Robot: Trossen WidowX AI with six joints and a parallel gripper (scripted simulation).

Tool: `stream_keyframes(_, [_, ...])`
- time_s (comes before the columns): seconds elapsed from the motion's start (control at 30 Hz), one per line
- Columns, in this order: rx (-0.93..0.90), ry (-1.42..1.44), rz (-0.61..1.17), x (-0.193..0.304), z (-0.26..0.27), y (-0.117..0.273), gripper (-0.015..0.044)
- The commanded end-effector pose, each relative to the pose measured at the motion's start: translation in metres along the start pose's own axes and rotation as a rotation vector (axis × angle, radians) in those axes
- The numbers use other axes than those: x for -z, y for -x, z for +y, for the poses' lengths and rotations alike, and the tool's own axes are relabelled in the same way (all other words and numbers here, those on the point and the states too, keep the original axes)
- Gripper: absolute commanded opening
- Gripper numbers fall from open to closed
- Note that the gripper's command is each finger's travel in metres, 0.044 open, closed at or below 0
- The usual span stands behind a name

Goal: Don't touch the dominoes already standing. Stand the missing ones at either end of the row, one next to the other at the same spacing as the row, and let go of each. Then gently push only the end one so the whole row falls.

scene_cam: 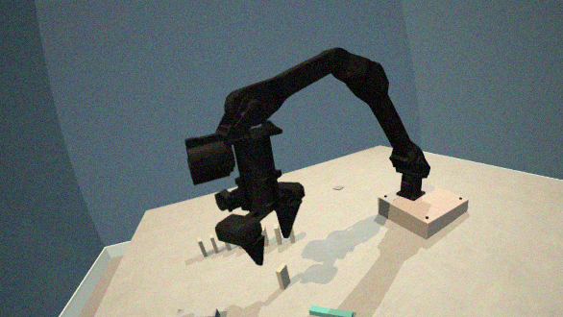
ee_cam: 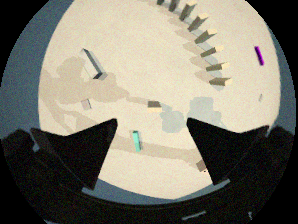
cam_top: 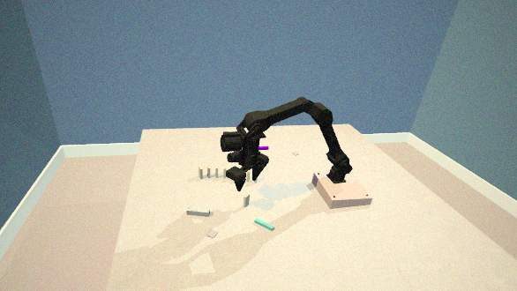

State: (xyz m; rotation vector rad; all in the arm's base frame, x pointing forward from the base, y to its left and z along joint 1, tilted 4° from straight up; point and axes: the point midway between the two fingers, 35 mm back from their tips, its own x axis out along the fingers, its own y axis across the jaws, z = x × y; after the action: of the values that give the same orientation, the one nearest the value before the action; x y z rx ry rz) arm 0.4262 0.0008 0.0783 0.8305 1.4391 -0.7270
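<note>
Several pale dominoes stand upright in a row, one end domino (cam_top: pixel 200 173) (scene_cam: pixel 202 247) at the left in the top and exterior views and the other end domino (ee_cam: pixel 220 81) lowest in the wrist view. The arm hides part of the row in the top and exterior views. A single domino (cam_top: pixel 246 200) (scene_cam: pixel 282 277) (ee_cam: pixel 154 105) stands upright apart from the row, on its near side. My gripper (cam_top: pixel 247 184) (scene_cam: pixel 274 251) (ee_cam: pixel 152 121) is open and empty, pointing down roughly above the single domino. The single domino shows just beyond the gap between the fingertips in the wrist view.
A grey block (cam_top: pixel 198 212) (ee_cam: pixel 93 64) and a turquoise bar (cam_top: pixel 264 224) (scene_cam: pixel 331 311) (ee_cam: pixel 136 141) lie on the near side. A purple bar (cam_top: pixel 263 148) (ee_cam: pixel 259 55) is behind the arm. Small flat tiles lie near the block (cam_top: pixel 212 234) and at the back (cam_top: pixel 295 153) (scene_cam: pixel 338 187).
</note>
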Motion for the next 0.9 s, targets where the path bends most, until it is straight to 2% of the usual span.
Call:
stream_keyframes(0.0, [0.023,-0.007,0.008,0.001,-0.003,-0.035,0.0440])
stream_keyframes(0.1, [0.023,-0.007,0.008,0.002,-0.005,-0.054,0.0440])
stream_keyframes(0.7, [0.024,-0.007,0.008,0.002,-0.006,-0.070,0.0440])
stream_keyframes(0.87, [0.024,-0.007,0.008,0.002,-0.006,-0.070,0.0309])
